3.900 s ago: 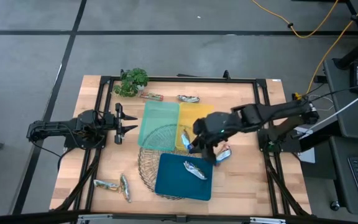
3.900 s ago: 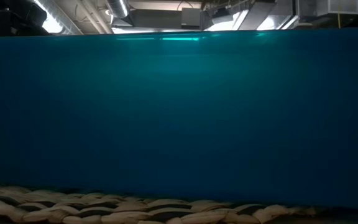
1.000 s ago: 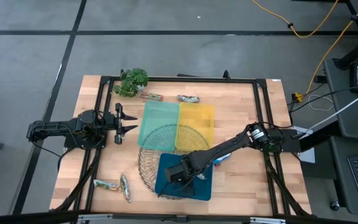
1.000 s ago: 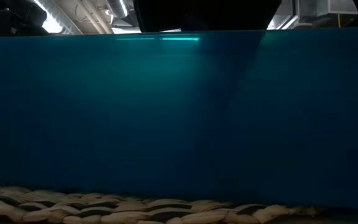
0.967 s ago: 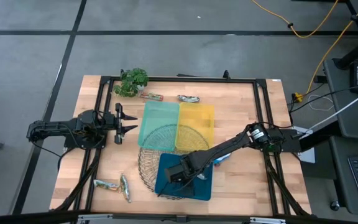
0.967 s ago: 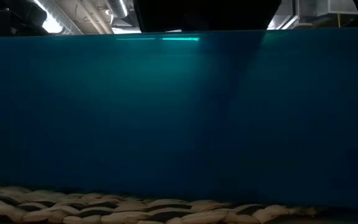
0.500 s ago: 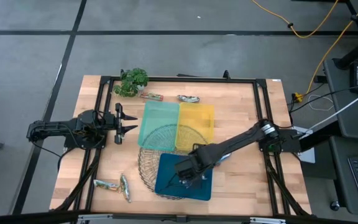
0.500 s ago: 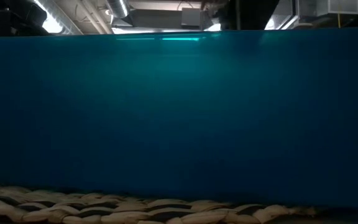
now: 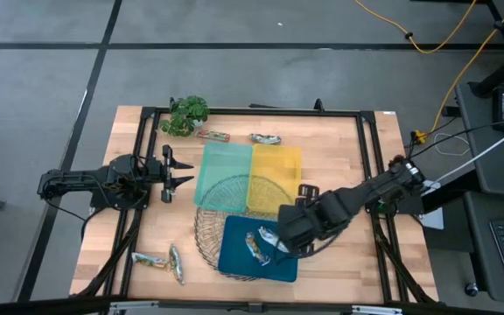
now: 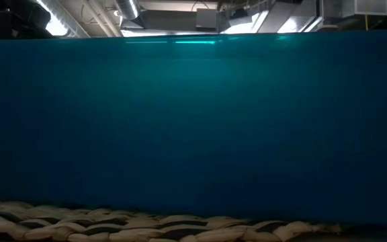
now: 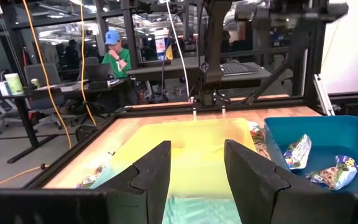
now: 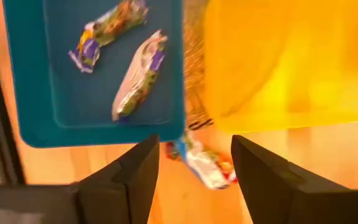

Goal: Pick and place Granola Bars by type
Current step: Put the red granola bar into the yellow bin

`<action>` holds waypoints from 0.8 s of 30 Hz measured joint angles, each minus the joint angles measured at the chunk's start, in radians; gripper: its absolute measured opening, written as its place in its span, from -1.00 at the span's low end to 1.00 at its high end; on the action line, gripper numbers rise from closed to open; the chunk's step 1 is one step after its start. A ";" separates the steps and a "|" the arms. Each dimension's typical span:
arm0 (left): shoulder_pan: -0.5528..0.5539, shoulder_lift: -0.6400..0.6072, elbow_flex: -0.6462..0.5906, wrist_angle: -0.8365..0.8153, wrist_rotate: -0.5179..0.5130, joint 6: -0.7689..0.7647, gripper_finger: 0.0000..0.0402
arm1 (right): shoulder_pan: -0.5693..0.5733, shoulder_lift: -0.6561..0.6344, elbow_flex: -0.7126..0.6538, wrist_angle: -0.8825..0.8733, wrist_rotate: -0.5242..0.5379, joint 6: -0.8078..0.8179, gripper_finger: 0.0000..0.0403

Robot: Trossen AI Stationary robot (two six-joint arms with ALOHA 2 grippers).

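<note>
Granola bars lie in many spots. Two bars [image 9: 262, 242] lie side by side in the blue tray [image 9: 234, 259], and they show again in the right wrist view [image 12: 138, 84]. One more bar [image 12: 202, 162] in red and blue foil lies on the wood table [image 9: 339, 149], just beside the blue tray and the yellow tray [image 9: 278, 171]. Two bars [image 9: 160, 261] sit near the front left corner of the table, close to each other. Two others lie along the far side: a red-brown one [image 9: 213, 136] close to the little green plant [image 9: 185, 114], and a silver-green one [image 9: 265, 138] next to it, past the far edge of the yellow tray.

The right gripper [image 9: 289, 234] hangs over the right edge of the blue tray. Its two dark fingers [image 12: 132, 171] are spread apart and hold nothing.

The green tray [image 9: 224, 171] touches the yellow tray, and a round woven basket [image 9: 208, 232] lies under the trays.

The left gripper [image 9: 178, 171] waits at the left side of the table, near the green tray, pointing at it. Its fingers [image 11: 151, 171] are apart too, and empty.

From table height the blue tray's wall [image 10: 193, 128], the basket's edge and the ceiling show.
</note>
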 joint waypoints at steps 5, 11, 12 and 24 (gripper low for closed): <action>0.000 0.000 0.000 0.000 0.000 0.000 -0.29 | 0.022 -0.113 -0.085 -0.017 0.063 0.013 0.00; 0.000 0.000 0.000 0.000 0.000 0.000 -0.29 | 0.051 -0.320 -0.398 0.126 0.034 0.042 0.00; 0.000 0.000 0.000 0.000 0.000 0.000 -0.29 | 0.055 -0.355 -0.453 0.164 0.022 0.054 0.00; 0.000 0.000 0.000 0.000 0.000 0.000 -0.29 | 0.063 -0.575 -0.959 0.546 -0.131 0.048 0.00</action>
